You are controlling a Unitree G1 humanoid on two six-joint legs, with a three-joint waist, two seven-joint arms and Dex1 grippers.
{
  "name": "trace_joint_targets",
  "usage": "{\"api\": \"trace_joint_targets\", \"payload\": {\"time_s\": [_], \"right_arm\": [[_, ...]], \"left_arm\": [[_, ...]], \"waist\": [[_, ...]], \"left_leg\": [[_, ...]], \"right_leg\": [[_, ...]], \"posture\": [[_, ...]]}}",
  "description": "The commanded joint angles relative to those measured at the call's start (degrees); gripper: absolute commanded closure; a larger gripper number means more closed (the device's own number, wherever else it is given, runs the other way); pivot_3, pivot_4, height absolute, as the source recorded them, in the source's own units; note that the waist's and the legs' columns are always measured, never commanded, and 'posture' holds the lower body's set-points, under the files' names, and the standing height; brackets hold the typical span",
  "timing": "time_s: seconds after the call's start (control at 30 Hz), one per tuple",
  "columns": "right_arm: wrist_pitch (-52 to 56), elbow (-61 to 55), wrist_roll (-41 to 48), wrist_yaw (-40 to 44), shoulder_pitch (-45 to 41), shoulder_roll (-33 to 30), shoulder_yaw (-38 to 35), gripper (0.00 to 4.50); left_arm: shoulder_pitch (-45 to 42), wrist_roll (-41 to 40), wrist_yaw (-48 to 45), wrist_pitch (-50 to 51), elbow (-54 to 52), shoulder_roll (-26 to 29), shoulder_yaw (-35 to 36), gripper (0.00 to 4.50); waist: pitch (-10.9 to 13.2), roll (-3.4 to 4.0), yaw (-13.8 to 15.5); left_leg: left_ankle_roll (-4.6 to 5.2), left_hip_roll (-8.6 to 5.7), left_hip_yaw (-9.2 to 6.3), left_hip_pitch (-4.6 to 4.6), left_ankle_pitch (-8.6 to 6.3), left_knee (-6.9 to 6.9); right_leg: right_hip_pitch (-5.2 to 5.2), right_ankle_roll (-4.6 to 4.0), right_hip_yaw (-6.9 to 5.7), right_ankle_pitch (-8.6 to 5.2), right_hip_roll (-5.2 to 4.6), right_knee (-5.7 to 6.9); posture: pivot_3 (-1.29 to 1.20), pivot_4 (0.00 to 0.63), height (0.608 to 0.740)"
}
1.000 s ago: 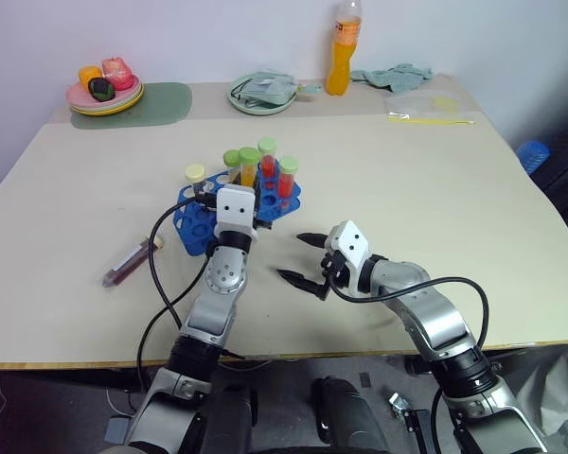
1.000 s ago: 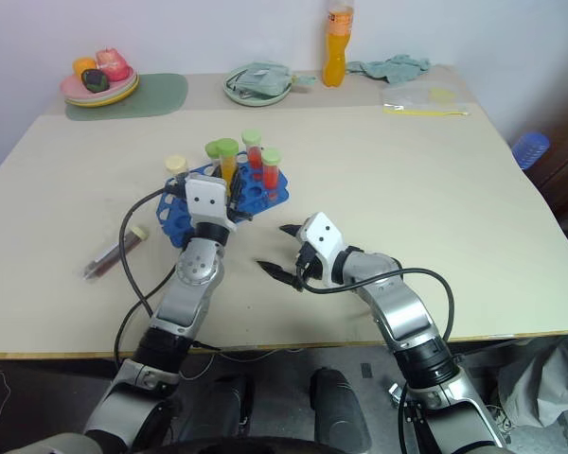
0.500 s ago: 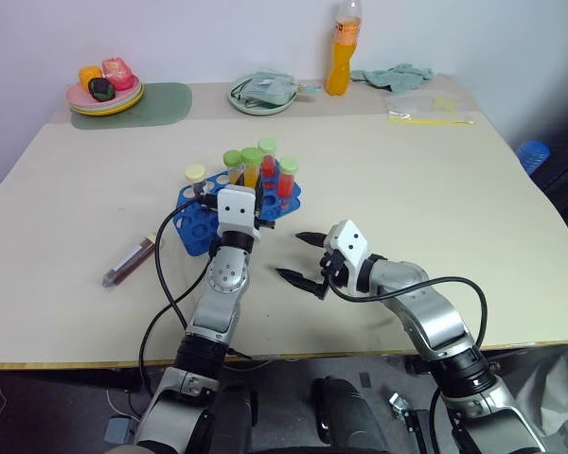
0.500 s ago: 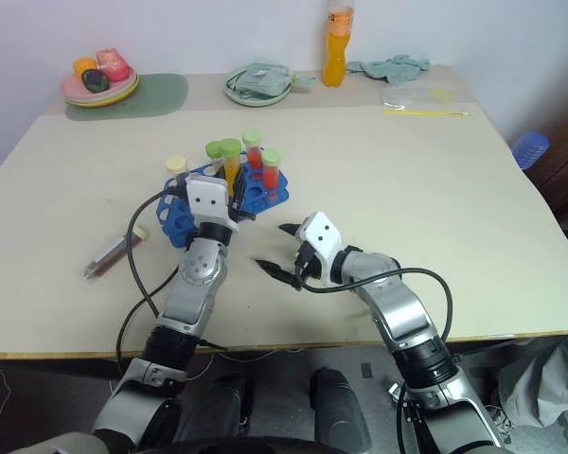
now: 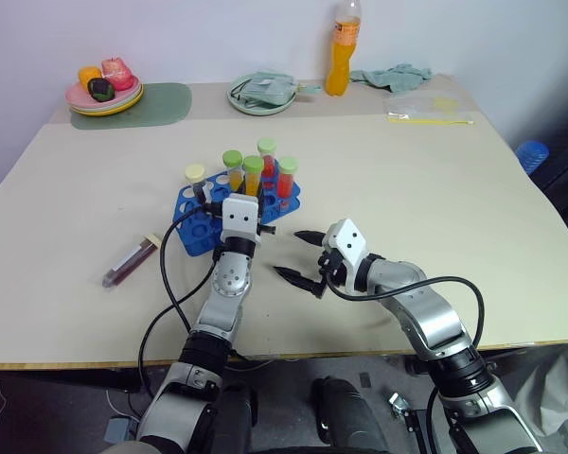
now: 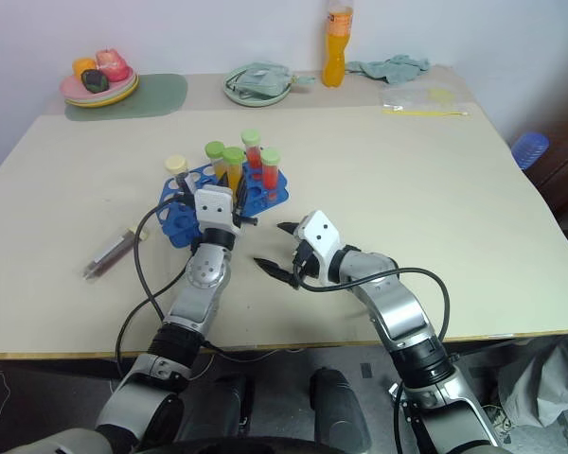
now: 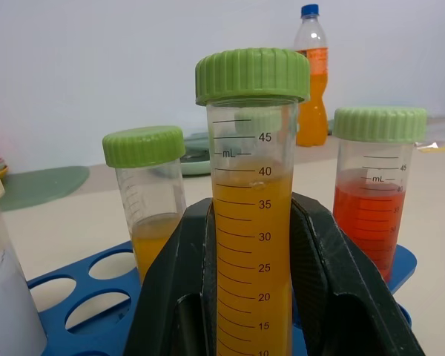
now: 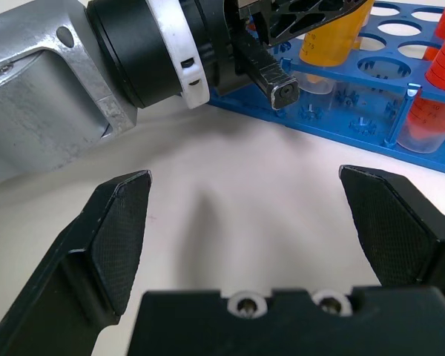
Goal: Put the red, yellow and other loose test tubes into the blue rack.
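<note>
Holding a yellow tube (image 7: 252, 222) with a green cap, my left end effector (image 7: 271, 282) is closed on it, one black finger on each side of the tube body. In the head view I see this tube (image 5: 253, 176) standing upright over the blue rack (image 5: 194, 222), at the near side of it, but I cannot tell if its bottom is already inside a hole. The rack stands in the middle of the bench (image 5: 407, 180). In the rack there are other tubes: a second yellow tube (image 5: 232, 168) with a green cap, two red tubes (image 5: 286, 180) with green caps, and one tube with a pale yellow cap (image 5: 196, 177) at the left part.

My right end effector (image 5: 300, 255) is fully open and holds nothing. It hovers just above the bench, near the rack and beside my left wrist, with the fingers pointing toward the left arm.

One dark red tube (image 5: 131, 259) lies on its side on the bench, to the left of the rack and apart from it.

At the far edge of the bench I see an orange bottle (image 5: 340, 52), a plate with food (image 5: 104, 93) and a cloth (image 5: 394, 74).
</note>
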Motion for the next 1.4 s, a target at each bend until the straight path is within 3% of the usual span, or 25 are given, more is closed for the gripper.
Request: {"api": "trace_joint_targets", "payload": {"time_s": [0.03, 0.1, 0.2, 0.37, 0.5, 0.57, 0.67, 0.8, 0.87, 0.93, 1.03, 1.23, 1.4], "right_arm": [[0.15, -1.8, 0.72, -0.22, -0.85, 0.36, -1.12, 0.0], [0.33, -2.01, 0.81, -0.3, -0.82, 0.35, -1.14, 0.0], [0.64, -2.47, 0.92, -0.4, -0.75, 0.34, -1.16, 0.0], [1.25, -3.46, 1.2, -0.42, -0.27, 0.08, -1.42, 0.0], [1.59, -3.66, 1.51, -0.25, 0.14, -0.4, -1.81, 0.0], [1.62, -3.46, 1.58, 0.0, 0.17, -0.45, -1.71, 0.0], [1.41, -2.72, 1.57, 0.51, -0.27, -0.07, -1.12, 0.0], [0.82, -1.18, 1.18, 1.08, -1.52, 0.81, -0.43, 0.0], [0.52, -0.46, 1.08, 1.41, -2.04, 1.14, -0.28, 0.0], [0.08, 0.28, 0.9, 1.76, -2.43, 1.36, -0.12, 0.0], [-0.52, 1.04, 0.58, 1.95, -2.69, 1.66, 0.13, 0.0], [-1.33, 1.06, 0.2, 1.34, -2.27, 1.94, 0.42, 0.0], [-1.1, -0.5, -0.07, -0.06, -0.8, 1.87, -0.25, 0.0]], "left_arm": [[-0.11, -1.45, -1.98, -0.72, -1.62, -0.27, 0.73, 2.71], [0.32, -1.33, -1.13, -1.04, -3.37, -0.29, 1.53, 1.9], [1.76, -3.71, -2.71, 0.11, -7.6, -0.03, 2.6, 0.33], [7.62, -10.09, -7.12, 9.05, -26.72, 3.66, 6.25, 0.33], [11.14, -24.91, -11.4, 27.66, -48.01, 12.8, 13.91, 0.33], [12.31, -35.12, -14.18, 37.2, -53.6, 19.43, 18.94, 0.33], [13.42, -43.58, -15.9, 53.64, -55.77, 32.0, 26.13, 0.15], [16.91, -40.78, -19.62, 74.24, -51.04, 52.64, 27.76, 0.15], [14.95, -42.38, -23.07, 84.65, -45.95, 60.68, 25.54, 0.15], [13.38, -43.57, -30.38, 86.24, -42.22, 65.87, 22.84, 0.15], [7.65, -39.95, -38.5, 88.53, -35.93, 73.53, 10.82, 0.15], [-9.58, -30.8, -49.86, 86.88, -21.69, 70.37, -8.09, 0.15], [-17.82, -20.86, -58.12, 82.09, -13.42, 67.39, -20.5, 0.15]], "waist": [[0.0, 0.0, 0.0], [0.0, 0.0, -0.03], [0.0, 0.0, -0.04], [0.0, 0.0, -0.21], [0.01, 0.0, -0.4], [0.0, 0.01, -0.36], [0.0, 0.01, -0.34], [0.03, 0.01, -0.72], [0.07, 0.01, -0.83], [0.08, 0.0, -1.13], [0.12, -0.07, -1.23], [0.14, -0.07, -1.74], [0.14, -0.07, -1.9]], "left_leg": [[0.0, 0.0, 0.0, 0.0, 0.0, 0.0], [0.0, 0.0, 0.0, 0.0, 0.0, 0.0], [0.0, 0.0, 0.0, 0.0, 0.0, 0.0], [0.01, 0.02, -0.02, 0.0, 0.0, -0.02], [0.01, 0.06, -0.04, 0.0, -0.01, -0.02], [0.01, 0.07, -0.04, 0.01, -0.01, -0.01], [0.01, 0.06, -0.04, 0.02, -0.01, 0.0], [0.03, 0.06, -0.03, 0.06, -0.02, -0.04], [0.03, 0.06, -0.04, 0.08, -0.02, -0.09], [0.04, 0.07, -0.08, 0.06, -0.02, -0.1], [0.03, 0.06, -0.09, 0.03, -0.02, -0.13], [0.03, 0.06, -0.03, 0.02, -0.02, -0.17], [0.03, 0.07, -0.01, -0.03, -0.02, -0.16]], "right_leg": [[0.0, 0.0, 0.0, 0.0, 0.0, 0.0], [0.0, 0.0, 0.0, 0.0, 0.0, 0.0], [0.0, 0.0, 0.0, 0.0, 0.0, 0.0], [-0.01, 0.0, 0.01, 0.0, 0.0, 0.0], [-0.01, -0.01, 0.0, 0.0, 0.03, 0.04], [-0.01, -0.01, 0.0, -0.01, 0.03, 0.06], [0.01, -0.01, -0.01, -0.01, 0.02, 0.06], [0.02, -0.02, -0.01, -0.03, 0.07, 0.07], [0.02, -0.03, -0.02, -0.04, 0.08, 0.08], [0.01, -0.03, -0.06, -0.04, 0.11, 0.07], [0.01, -0.02, -0.11, -0.05, 0.07, 0.01], [-0.05, -0.03, -0.08, -0.05, 0.09, 0.03], [-0.12, -0.02, -0.04, -0.05, 0.1, 0.04]], "posture": [[0.0, 0.15, 0.74], [0.0, 0.15, 0.74], [0.0, 0.15, 0.74], [0.0, 0.15, 0.74], [0.0, 0.15, 0.74], [0.0, 0.15, 0.74], [0.0, 0.15, 0.74], [0.0, 0.15, 0.74], [0.0, 0.15, 0.74], [0.0, 0.15, 0.74], [0.0, 0.15, 0.74], [0.0, 0.15, 0.74], [0.0, 0.15, 0.74]]}}
